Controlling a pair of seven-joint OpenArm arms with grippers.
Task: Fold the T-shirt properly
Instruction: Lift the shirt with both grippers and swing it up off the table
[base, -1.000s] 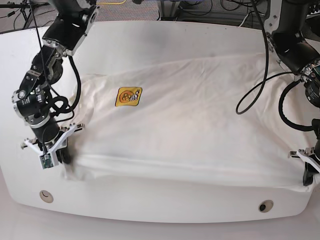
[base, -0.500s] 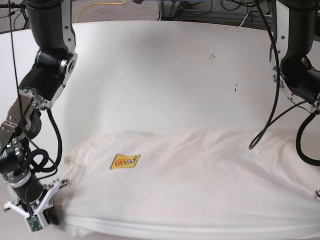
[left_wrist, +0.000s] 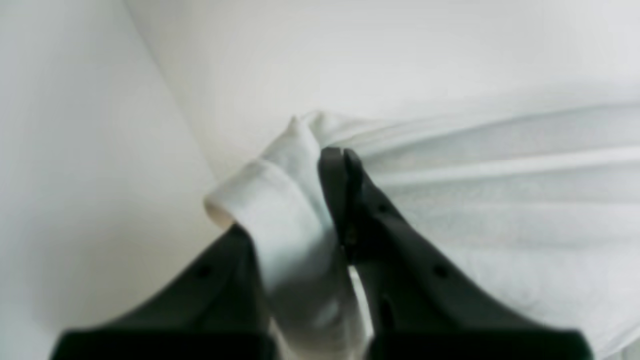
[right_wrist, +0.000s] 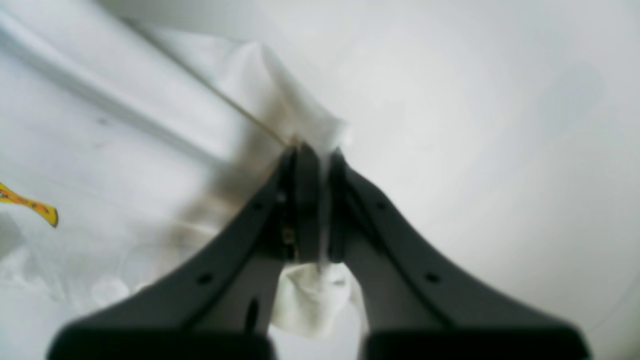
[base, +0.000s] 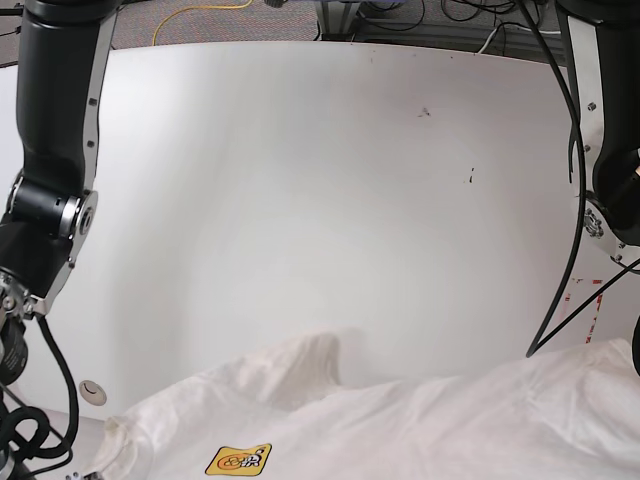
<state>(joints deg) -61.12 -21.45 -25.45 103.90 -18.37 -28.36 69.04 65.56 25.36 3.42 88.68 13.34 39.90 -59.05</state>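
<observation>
Both clamped on off-white cotton T-shirt (base: 420, 425): left gripper (left_wrist: 334, 165), right gripper (right_wrist: 312, 155); small yellow label (base: 238, 460), lettering unreadable.

A broad white surface (base: 300, 200) filled most of the base view, its far edge curved; a few small dark specks (base: 424, 111) marked it toward the right, and a round hole (base: 92, 392) sat near its front left edge; beyond the far edge lay grey carpeted floor (base: 250, 25), crossed by a yellow cable (base: 195, 12) and dark cables (base: 455, 12); the light was even and soft.
</observation>
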